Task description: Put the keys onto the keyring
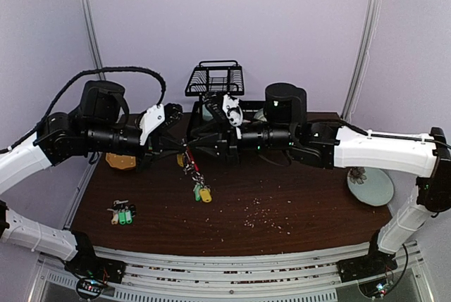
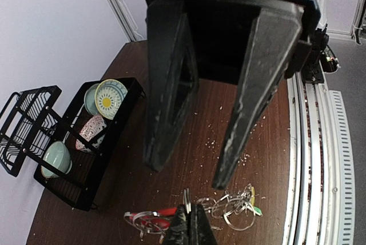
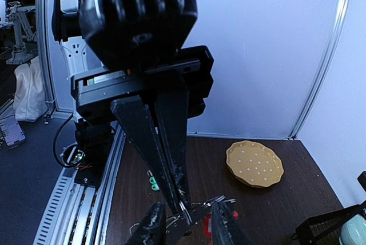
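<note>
Over mid-table point(image 1: 282, 196) | left fingers point(image 2: 182, 228) clamped on keyring point(image 2: 150, 217) — long axis toward near edge, keys point(image 1: 202, 193) nearmost | right fingers point(image 3: 153, 227) apart

The table point(image 1: 296, 196): dark wood grain, low sheen. The keyring point(image 2: 151, 215): bright metal, glossy red plastic arc. Above the keyring, right gripper point(image 2: 191, 173) fingers point(image 2: 251, 96): matt black, scuffed.

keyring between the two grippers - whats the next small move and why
Probably back the right gripper straight off the keyring. Its jaws stand apart and hold nothing, while the left gripper is shut on the ring's wire. Some loose keys lie on the table near the left arm, not yet on the ring.
</note>
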Robot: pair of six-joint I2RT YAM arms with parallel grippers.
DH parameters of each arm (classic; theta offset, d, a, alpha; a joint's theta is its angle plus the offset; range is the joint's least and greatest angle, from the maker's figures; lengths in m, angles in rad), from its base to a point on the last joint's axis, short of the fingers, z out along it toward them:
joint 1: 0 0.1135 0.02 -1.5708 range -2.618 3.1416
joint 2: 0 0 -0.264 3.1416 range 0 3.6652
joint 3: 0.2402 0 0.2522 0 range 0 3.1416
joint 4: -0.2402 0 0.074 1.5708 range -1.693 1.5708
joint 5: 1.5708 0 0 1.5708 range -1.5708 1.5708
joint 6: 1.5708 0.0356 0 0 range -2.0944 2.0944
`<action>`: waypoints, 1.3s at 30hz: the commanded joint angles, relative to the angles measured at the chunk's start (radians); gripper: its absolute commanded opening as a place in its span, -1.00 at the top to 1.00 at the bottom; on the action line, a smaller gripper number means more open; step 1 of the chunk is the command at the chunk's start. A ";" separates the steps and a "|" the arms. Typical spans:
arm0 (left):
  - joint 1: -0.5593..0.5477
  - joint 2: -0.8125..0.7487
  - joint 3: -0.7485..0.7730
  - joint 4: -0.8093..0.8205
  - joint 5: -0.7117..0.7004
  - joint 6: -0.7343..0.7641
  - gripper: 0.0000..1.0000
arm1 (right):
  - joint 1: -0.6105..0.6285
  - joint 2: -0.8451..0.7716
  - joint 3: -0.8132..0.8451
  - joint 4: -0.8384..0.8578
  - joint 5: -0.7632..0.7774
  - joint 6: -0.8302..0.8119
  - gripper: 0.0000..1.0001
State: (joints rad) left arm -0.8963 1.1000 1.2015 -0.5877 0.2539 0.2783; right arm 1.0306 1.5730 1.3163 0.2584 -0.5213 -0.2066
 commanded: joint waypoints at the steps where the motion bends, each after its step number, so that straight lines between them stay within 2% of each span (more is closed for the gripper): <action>1: 0.003 -0.012 0.039 0.037 0.048 0.024 1.00 | -0.001 0.032 0.051 -0.086 -0.044 -0.065 0.43; 5: 0.003 -0.012 0.036 0.038 0.057 0.023 1.00 | -0.001 0.051 0.066 -0.094 -0.072 -0.066 0.49; 8: 0.003 -0.014 0.033 0.038 0.069 0.024 1.00 | -0.001 0.062 0.079 -0.095 -0.069 -0.057 0.74; 13: 0.003 -0.021 0.025 0.046 0.076 0.026 1.00 | -0.001 0.061 0.084 -0.108 -0.074 -0.067 1.00; 17: 0.003 -0.050 -0.010 0.096 0.065 0.005 0.99 | -0.002 0.052 0.080 -0.117 -0.058 -0.049 1.00; 19: 0.003 -0.075 -0.049 0.136 0.038 -0.013 0.47 | -0.010 0.035 0.053 -0.050 -0.071 0.014 1.00; 20: 0.003 -0.091 -0.070 0.153 0.030 -0.016 0.39 | -0.016 0.023 0.035 0.002 -0.081 0.057 1.00; 24: 0.006 -0.160 -0.179 0.258 0.023 -0.027 0.41 | -0.023 -0.013 -0.033 0.231 -0.118 0.207 1.00; 27: 0.008 -0.182 -0.243 0.325 0.017 -0.046 0.57 | -0.022 -0.019 -0.068 0.335 -0.138 0.279 1.00; 31: 0.010 -0.187 -0.285 0.391 0.022 -0.064 0.61 | -0.017 -0.021 -0.089 0.388 -0.150 0.311 1.00; 34: 0.009 -0.190 -0.305 0.438 -0.025 -0.067 0.61 | -0.012 -0.022 -0.092 0.392 -0.162 0.314 1.00; 37: 0.010 -0.186 -0.322 0.499 -0.056 -0.094 0.47 | -0.006 -0.022 -0.096 0.399 -0.153 0.316 1.00; 39: 0.009 -0.183 -0.332 0.534 0.005 -0.097 0.40 | -0.002 -0.024 -0.105 0.424 -0.128 0.329 1.00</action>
State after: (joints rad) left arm -0.8925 0.9199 0.8906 -0.1989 0.2394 0.2131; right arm 1.0157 1.5955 1.2224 0.5697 -0.6556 0.0860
